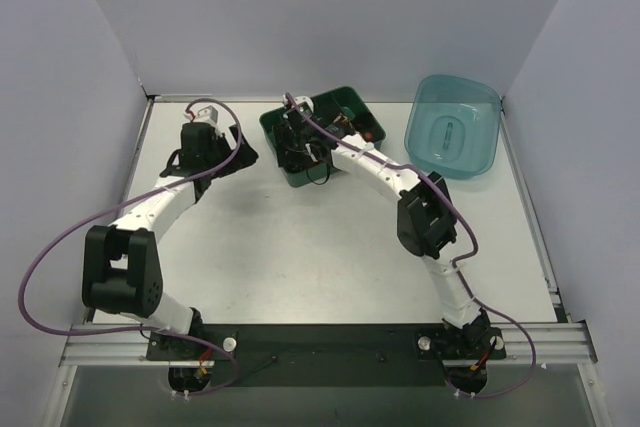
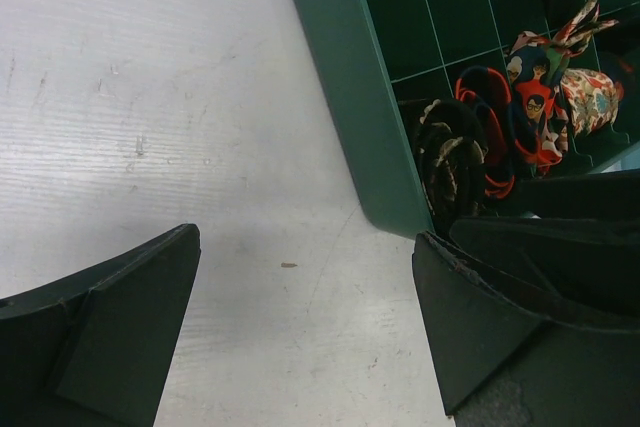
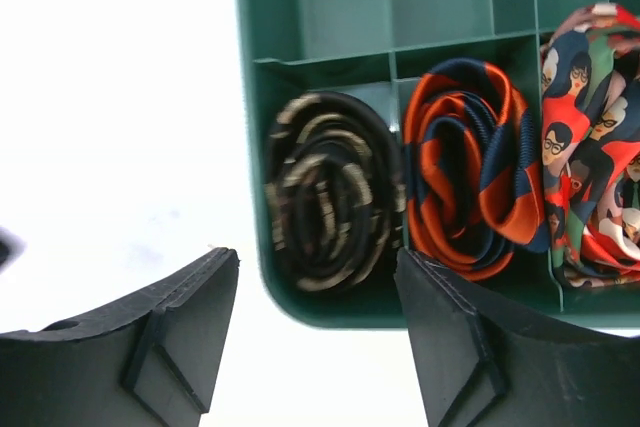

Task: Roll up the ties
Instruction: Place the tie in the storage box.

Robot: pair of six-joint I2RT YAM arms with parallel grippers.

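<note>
Three rolled ties sit side by side in compartments of the dark green tray [image 3: 250, 137]: a black and gold coil [image 3: 325, 192], an orange and navy coil [image 3: 470, 182], and a coil printed with faces [image 3: 590, 147]. The left wrist view shows the same coils [image 2: 450, 152]. My right gripper [image 3: 315, 255] is open and empty, just above the tray's corner by the black and gold coil. My left gripper [image 2: 305, 237] is open and empty over bare table beside the tray [image 2: 350, 97]. No long unrolled tie is in view.
A translucent teal tub [image 1: 453, 127] stands at the back right, right of the tray [image 1: 350, 107]. The right arm reaches across the table's middle to the tray; the left gripper [image 1: 238, 154] is at the back left. Walls enclose three sides.
</note>
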